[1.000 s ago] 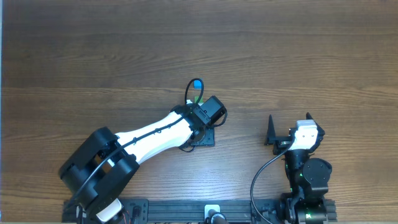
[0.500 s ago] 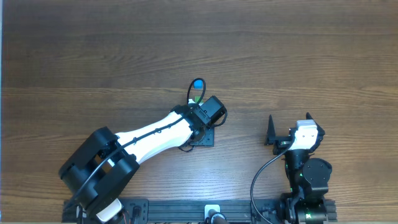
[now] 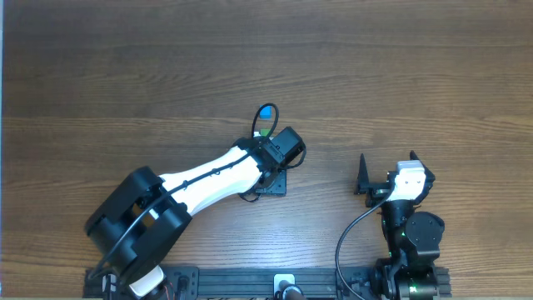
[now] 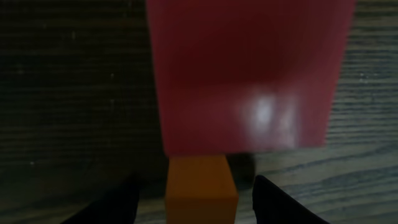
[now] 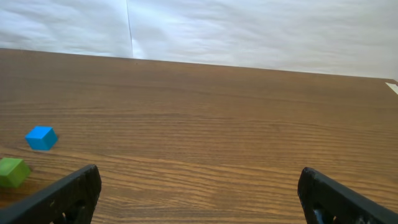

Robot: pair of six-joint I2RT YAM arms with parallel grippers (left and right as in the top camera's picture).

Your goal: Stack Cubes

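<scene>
Top view: the left arm [image 3: 212,177] extends to the middle of the table [image 3: 400,67]. A blue cube [image 3: 266,112] and a green cube [image 3: 261,131] lie just beyond its wrist. The right arm [image 3: 405,200] sits near, at the right.

Left wrist view: left gripper [image 4: 196,183] – fingers spread, with a gap on either side of the orange cube [image 4: 200,190] between them. A red cube [image 4: 249,74] adjoins it; whether they are stacked cannot be told.

Right wrist view: right gripper [image 5: 199,199] – fingers wide apart, holding nothing.

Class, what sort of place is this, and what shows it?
Probably a robotics lab bench: the left arm and right arm stand along one edge of a wood-grain table, with a blue cube and green cube laid out.
</scene>
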